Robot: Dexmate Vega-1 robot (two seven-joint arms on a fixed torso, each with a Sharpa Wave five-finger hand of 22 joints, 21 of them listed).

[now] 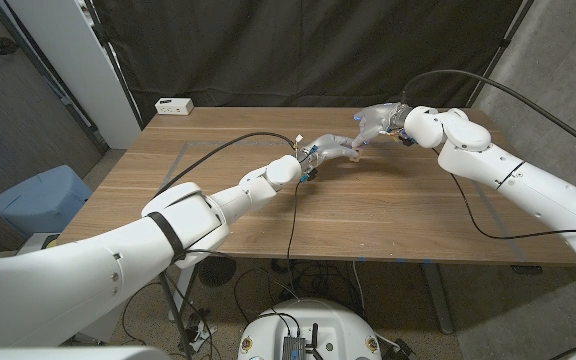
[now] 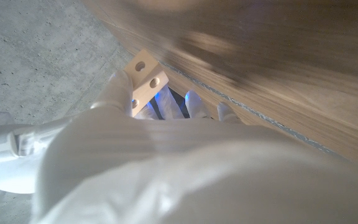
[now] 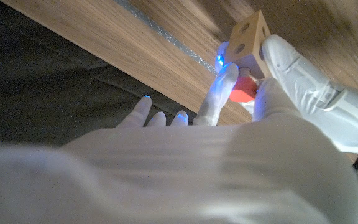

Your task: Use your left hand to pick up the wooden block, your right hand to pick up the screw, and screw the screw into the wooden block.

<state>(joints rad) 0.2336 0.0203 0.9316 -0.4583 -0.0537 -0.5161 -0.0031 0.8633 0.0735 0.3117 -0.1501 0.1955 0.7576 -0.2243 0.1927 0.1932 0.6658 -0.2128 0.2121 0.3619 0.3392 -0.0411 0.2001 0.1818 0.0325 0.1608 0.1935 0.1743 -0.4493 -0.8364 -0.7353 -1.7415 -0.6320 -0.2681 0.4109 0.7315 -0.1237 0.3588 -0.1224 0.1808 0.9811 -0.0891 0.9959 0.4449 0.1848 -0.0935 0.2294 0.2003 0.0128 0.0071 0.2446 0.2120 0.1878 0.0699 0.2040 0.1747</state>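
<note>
Head view: the two hands meet in the upper middle of the frame, above the far part of the bench (image 1: 388,215). The left hand (image 1: 330,150) comes in from the lower left. The right hand (image 1: 380,122) comes in from the right.

In the left wrist view, the left hand (image 2: 157,109) holds the wooden block (image 2: 145,78) near the upper left of the frame. Its fingers (image 2: 118,87) wrap around the block from below. Two round holes show on the block's pale face. The block looks lifted off the bench, so the other hand can get to it.

In the right wrist view, the same block (image 3: 248,38) sits in the upper right of the frame, with round holes on its side. The screw (image 3: 243,90) has a red head and sits just under the block. The right hand (image 3: 229,93) pinches the red head between a finger and the thumb. The other fingertips (image 3: 143,106) are spread out, away from the screw. I cannot tell if the screw tip is inside a hole, because the hand hides it.

I think the pick-up part is done and the screwing-in part is happening. The block is likely held steady so the screw can turn into a hole. If the block tips, the screw could slip out.

A small white box (image 1: 174,105) sits at the upper left corner of the bench.
</note>
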